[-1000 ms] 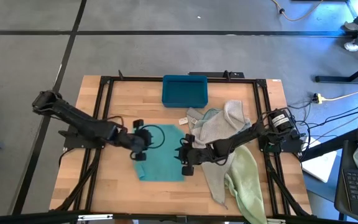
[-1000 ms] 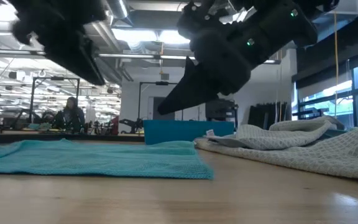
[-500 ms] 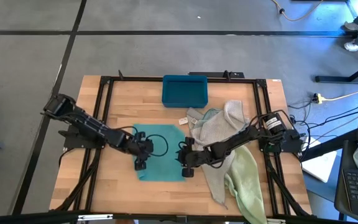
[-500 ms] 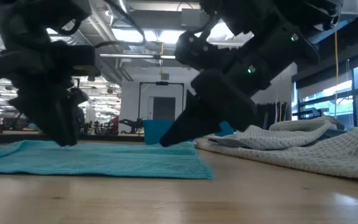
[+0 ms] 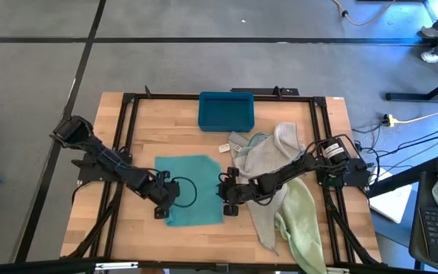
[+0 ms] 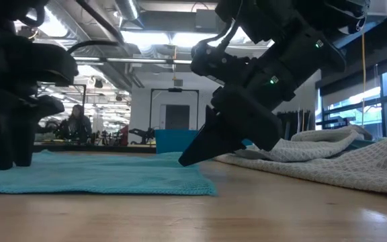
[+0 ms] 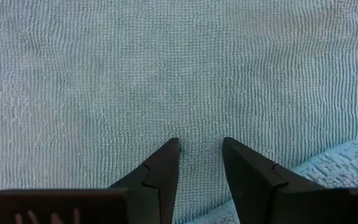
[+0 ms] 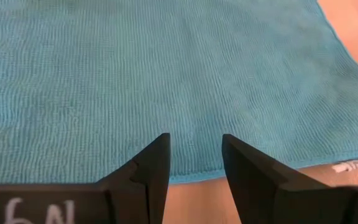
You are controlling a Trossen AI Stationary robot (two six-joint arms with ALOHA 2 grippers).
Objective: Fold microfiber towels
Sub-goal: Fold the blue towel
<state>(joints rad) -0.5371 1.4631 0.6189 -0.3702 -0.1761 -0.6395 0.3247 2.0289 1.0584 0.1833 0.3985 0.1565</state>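
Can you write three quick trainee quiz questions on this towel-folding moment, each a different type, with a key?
1. True or false: the teal towel lies spread flat on the table.
2. Multiple choice: the blue bin sits (A) at the table's far edge, (B) under the right gripper, (C) on the pile of towels.
3. Fill in: the left gripper is at the teal towel's near ____ corner.

Key: 1 true. 2 A. 3 left. Both grippers have open fingers low at the towel's edges, the left one at that corner and the right one at the right edge, with nothing held.
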